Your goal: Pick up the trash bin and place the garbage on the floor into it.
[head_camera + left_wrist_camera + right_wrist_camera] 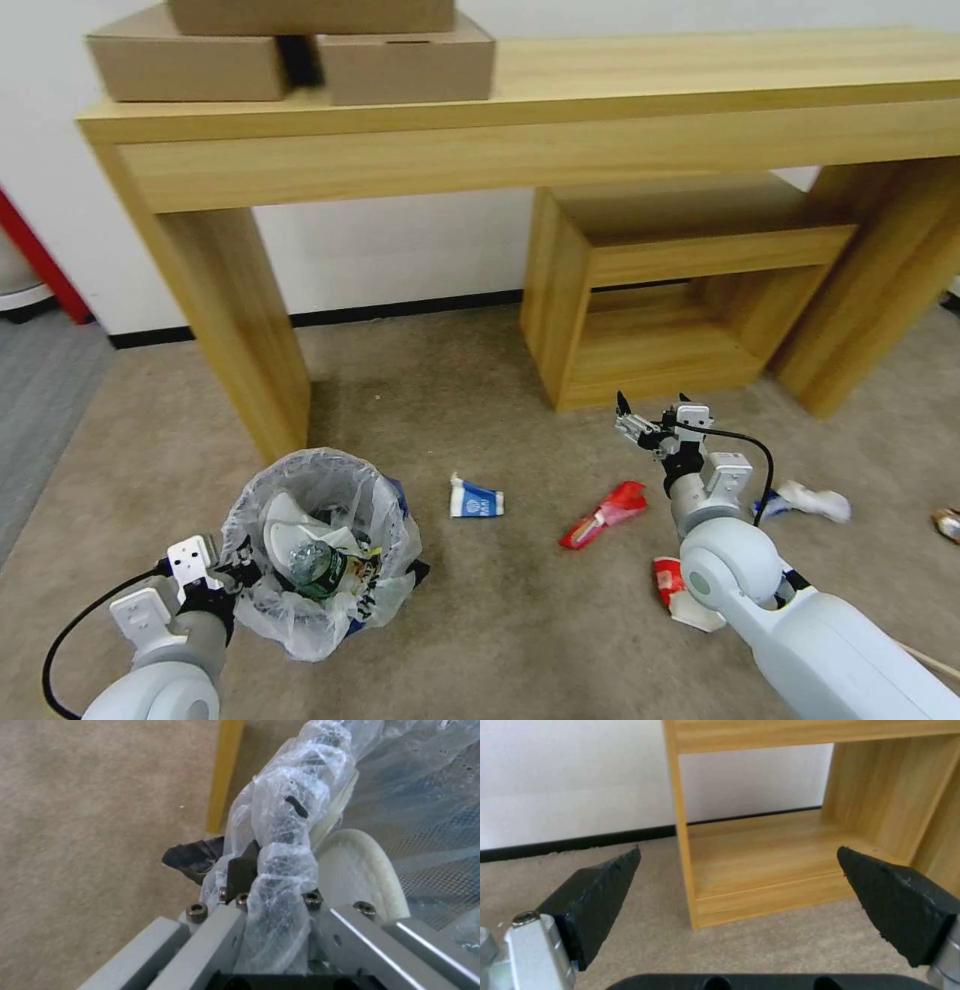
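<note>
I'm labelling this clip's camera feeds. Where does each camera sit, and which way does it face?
Head view: from the robot's head, looking down at the floor, the trash bin, and both arms, with the right gripper open.
Left wrist view: on the left wrist, facing the bin's bagged rim, clamped in the left gripper.
Right wrist view: on the right wrist, facing the wooden shelf unit between its fingertips.
Shared: all show the floor.

Beige short-pile carpet (500, 590); grey ribbed carpet (40, 400) at the left edge. Translucent whitish crinkled bag on the trash bin (320, 545), blue and black underneath, green-labelled bottle (318, 565) inside. Blue-white carton (474, 498). Red wrapper (603, 515). White tissue (815, 500). Light yellow-brown woodgrain desk (560, 110); plain brown cardboard boxes (300, 50). Black pads (600, 896), silver-grey metal on the right gripper (740, 888).
</note>
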Motion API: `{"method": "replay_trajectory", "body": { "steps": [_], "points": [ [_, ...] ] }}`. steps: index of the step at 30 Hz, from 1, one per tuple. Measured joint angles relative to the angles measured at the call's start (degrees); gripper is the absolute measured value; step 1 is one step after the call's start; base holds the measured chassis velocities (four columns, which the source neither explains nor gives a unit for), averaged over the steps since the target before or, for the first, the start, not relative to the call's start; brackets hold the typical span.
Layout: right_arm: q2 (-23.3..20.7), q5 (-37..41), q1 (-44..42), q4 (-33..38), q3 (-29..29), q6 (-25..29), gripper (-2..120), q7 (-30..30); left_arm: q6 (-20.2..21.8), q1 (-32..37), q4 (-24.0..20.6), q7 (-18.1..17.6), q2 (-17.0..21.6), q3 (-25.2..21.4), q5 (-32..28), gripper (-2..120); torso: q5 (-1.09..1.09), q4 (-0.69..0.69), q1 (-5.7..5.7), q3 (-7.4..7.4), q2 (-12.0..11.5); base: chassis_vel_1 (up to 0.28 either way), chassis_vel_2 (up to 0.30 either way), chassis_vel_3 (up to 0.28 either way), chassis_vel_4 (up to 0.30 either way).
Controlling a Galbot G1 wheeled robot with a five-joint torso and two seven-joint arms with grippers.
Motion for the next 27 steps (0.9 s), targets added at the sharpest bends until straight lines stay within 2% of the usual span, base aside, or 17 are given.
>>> {"method": "replay_trajectory", "body": {
  "steps": [5, 27],
  "points": [
    [0.29, -0.49, 0.23, -0.36, -0.43, 0.87, 100, -0.36, -0.02, -0.18, 0.24, -0.38, 0.03, -0.16, -0.27, 0, 0.00, 0.04, 0.00, 0.00, 0.00, -0.007, -0.017, -0.021, -0.006],
    [0.32, -1.82, -0.65, 0.16, -0.77, -0.05, 98, -0.76, -0.45, 0.16, -0.03, -1.10, -0.20, -0.59, -0.54, 0, 0.01, 0.03, -0.01, 0.00, 0.00, 0.000, 0.000, 0.000, 0.000]
  ]
}}
